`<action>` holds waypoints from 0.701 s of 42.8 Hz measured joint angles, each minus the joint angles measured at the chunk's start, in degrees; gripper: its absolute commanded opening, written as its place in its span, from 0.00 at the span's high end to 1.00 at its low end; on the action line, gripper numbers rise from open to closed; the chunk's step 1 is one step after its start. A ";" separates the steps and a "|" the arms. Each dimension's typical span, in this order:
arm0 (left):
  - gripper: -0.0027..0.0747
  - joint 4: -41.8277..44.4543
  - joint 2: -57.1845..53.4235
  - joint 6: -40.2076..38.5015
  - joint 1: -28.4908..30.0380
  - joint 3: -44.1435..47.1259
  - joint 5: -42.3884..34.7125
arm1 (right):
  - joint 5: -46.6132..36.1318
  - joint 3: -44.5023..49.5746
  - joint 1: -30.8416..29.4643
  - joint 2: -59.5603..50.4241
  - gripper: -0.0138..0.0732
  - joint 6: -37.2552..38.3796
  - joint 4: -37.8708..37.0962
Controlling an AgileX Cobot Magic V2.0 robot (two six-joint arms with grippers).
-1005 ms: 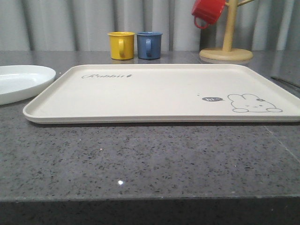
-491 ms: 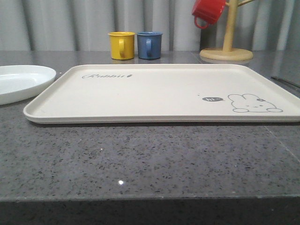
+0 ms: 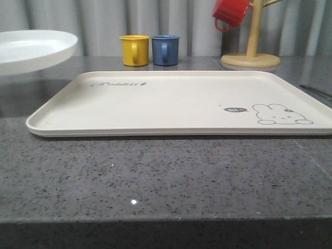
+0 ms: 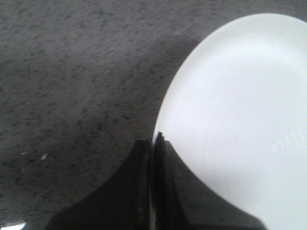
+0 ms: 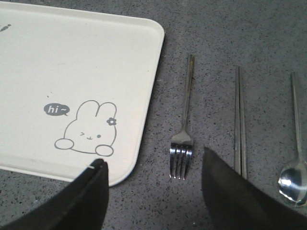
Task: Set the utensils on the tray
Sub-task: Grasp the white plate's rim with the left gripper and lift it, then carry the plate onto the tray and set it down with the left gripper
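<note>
The white plate point(image 3: 31, 49) hangs in the air at the far left, above the counter and left of the cream tray point(image 3: 171, 101). My left gripper point(image 4: 152, 141) is shut on the rim of the plate point(image 4: 240, 110). On the counter just right of the tray point(image 5: 72, 72) lie the fork point(image 5: 184, 120), the pair of chopsticks point(image 5: 239, 120) and the spoon point(image 5: 296, 143), side by side. My right gripper point(image 5: 152, 158) hovers open over the tray's corner and the fork's tines, holding nothing.
A yellow mug point(image 3: 135, 50) and a blue mug point(image 3: 165, 50) stand behind the tray. At the back right, a red mug point(image 3: 231, 13) hangs on a wooden mug tree point(image 3: 251, 52). Speckled grey counter lies in front of the tray.
The plate has risen off the counter at the far left and now hangs higher, a little further right. The tray and mugs have not moved.
</note>
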 measured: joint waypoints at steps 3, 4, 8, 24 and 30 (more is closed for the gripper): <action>0.99 -0.13 -0.16 0.00 -2.90 -1.15 1.80 | 0.00 0.00 0.00 0.00 0.32 0.00 0.00; 0.99 -0.13 -0.16 0.00 -3.94 -1.27 1.94 | 0.00 0.00 0.00 0.00 0.32 0.00 0.00; 0.99 -0.13 -0.16 0.00 -9.35 -1.37 2.79 | 0.00 0.00 0.00 0.00 0.32 0.00 0.00; 0.99 -0.22 3.98 0.00 -24.90 -1.37 -1.85 | 0.00 0.00 0.00 0.00 0.32 0.00 0.00; 0.99 -0.22 6.75 0.00 -25.64 -1.46 -4.78 | 0.00 0.00 0.00 0.00 0.32 0.00 0.00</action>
